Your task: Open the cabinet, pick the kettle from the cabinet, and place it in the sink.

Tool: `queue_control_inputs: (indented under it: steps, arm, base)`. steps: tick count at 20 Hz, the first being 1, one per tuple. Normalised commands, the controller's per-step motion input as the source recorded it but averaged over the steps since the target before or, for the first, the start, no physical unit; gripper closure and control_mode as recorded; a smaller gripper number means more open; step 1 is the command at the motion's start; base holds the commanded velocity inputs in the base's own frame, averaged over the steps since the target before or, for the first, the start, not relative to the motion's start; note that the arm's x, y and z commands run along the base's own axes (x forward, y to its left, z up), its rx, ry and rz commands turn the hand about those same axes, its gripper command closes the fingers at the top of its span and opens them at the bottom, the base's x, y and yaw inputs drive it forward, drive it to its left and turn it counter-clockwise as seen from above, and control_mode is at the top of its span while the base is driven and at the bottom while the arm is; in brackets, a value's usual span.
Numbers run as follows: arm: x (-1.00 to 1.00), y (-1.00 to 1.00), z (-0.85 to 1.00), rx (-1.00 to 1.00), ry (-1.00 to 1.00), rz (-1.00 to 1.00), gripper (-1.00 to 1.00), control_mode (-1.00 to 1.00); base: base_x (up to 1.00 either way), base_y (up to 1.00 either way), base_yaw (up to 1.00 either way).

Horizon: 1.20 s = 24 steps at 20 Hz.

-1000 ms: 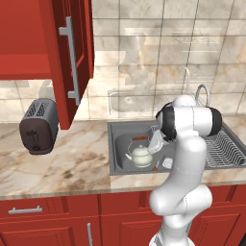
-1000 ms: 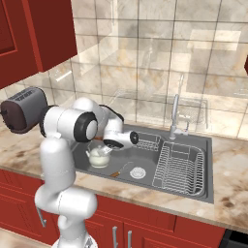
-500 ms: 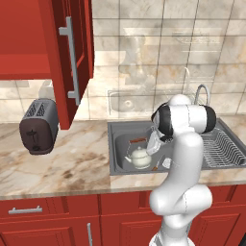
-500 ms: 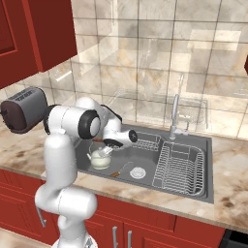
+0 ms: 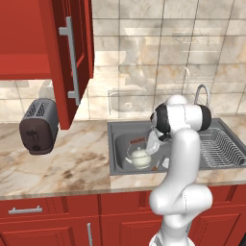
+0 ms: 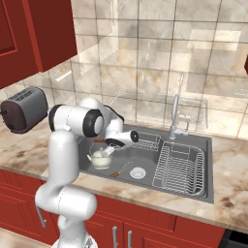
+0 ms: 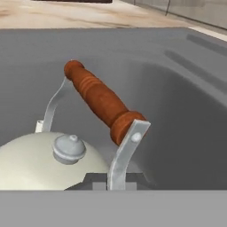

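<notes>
The cream-white kettle [image 5: 139,157] [image 6: 100,158] stands in the left basin of the grey sink [image 5: 120,144] [image 6: 145,170]. My gripper [image 5: 152,146] [image 6: 111,147] reaches down just right of it, shut at the handle's metal strut. In the hand view the kettle's lid and knob [image 7: 68,147] lie at lower left. The handle's reddish-brown bar [image 7: 99,101] runs across the middle, and its metal strut ends at my gripper [image 7: 116,181]. The red cabinet [image 5: 67,62] hangs at upper left with its door swung open and the shelf [image 5: 24,67] bare.
A toaster [image 5: 39,126] [image 6: 24,109] sits on the marble counter left of the sink. A wire dish rack [image 5: 218,149] [image 6: 179,167] fills the right basin. The faucet [image 5: 202,93] [image 6: 175,114] rises behind it. The open cabinet door overhangs the counter.
The arm has eased slightly to the left and the kettle has sunk a touch lower in the basin. The gripper stays shut.
</notes>
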Motion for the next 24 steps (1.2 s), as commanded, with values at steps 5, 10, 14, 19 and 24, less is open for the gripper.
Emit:
queue_control_inputs:
  steps: [5, 10, 14, 19, 24]
  arm:
    - [0.03, 0.19, -0.25, 0.00, -0.16, 0.05, 1.00, -1.00]
    - [-0.10, 0.20, -0.28, 0.00, -0.19, 0.05, 1.00, -1.00]
    - [0.00, 0.18, -0.27, 0.00, -0.18, 0.01, 1.00, -1.00]
    - [-0.04, 0.15, -0.29, -0.01, -0.15, 0.00, 1.00, -1.00]
    - [-0.02, 0.08, -0.27, -0.03, -0.05, 0.00, 1.00, -1.00]
  base:
    - [0.00, 0.00, 0.00]
    - [0.00, 0.00, 0.00]
    - [0.00, 0.00, 0.00]
    - [0.00, 0.00, 0.00]
    - [0.00, 0.00, 0.00]
